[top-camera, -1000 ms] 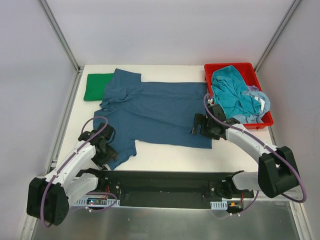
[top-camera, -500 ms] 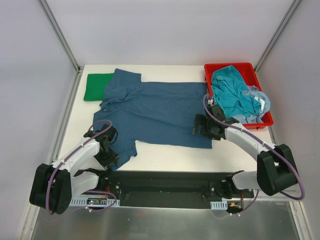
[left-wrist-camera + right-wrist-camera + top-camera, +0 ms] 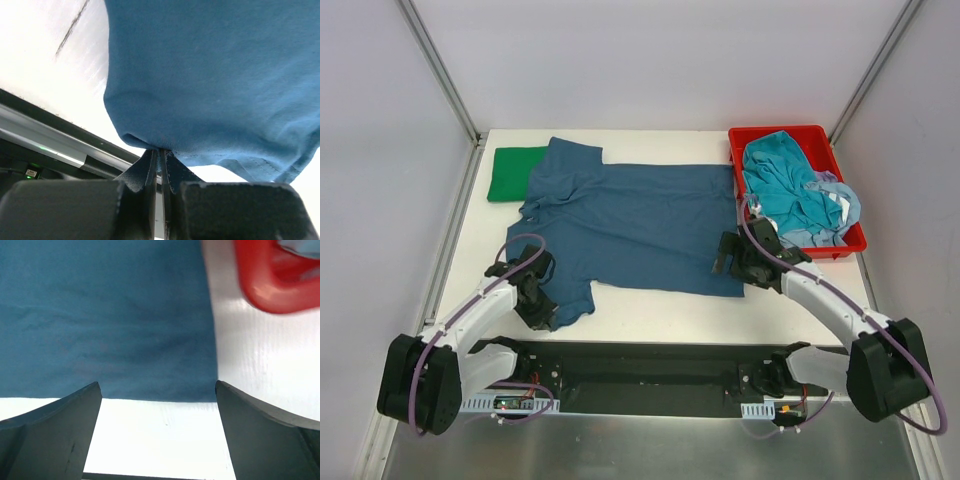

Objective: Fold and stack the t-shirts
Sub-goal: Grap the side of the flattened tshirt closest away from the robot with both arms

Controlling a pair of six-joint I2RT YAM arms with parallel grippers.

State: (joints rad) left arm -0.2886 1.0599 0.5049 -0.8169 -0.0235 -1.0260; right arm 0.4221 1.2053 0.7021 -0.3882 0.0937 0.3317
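since the earlier frame the right arm has swung outward, its elbow nearer the table's right edge, and the right gripper [image 3: 734, 262] has slid a little right along the hem. the left gripper [image 3: 534, 300] has lowered slightly toward the table.

nearest, the left gripper's fingers [image 3: 150, 167] are pinched tight on the hem of the near sleeve of the navy-blue t-shirt [image 3: 640, 220], with a small bunch of cloth just above the tips. the right gripper's fingers stand wide apart over the shirt's near right corner, gripping nothing. white table [image 3: 660, 305] shows below the hem in the right wrist view.

the navy-blue t-shirt lies spread flat across the middle of the table, collar to the left.

further back on the right sits a red tray [image 3: 790, 132] holding a crumpled teal t-shirt [image 3: 780, 185], with a pale blue t-shirt [image 3: 835, 205] at its right side. at the far left a folded green t-shirt [image 3: 512, 172] lies partly under the navy one's far sleeve.
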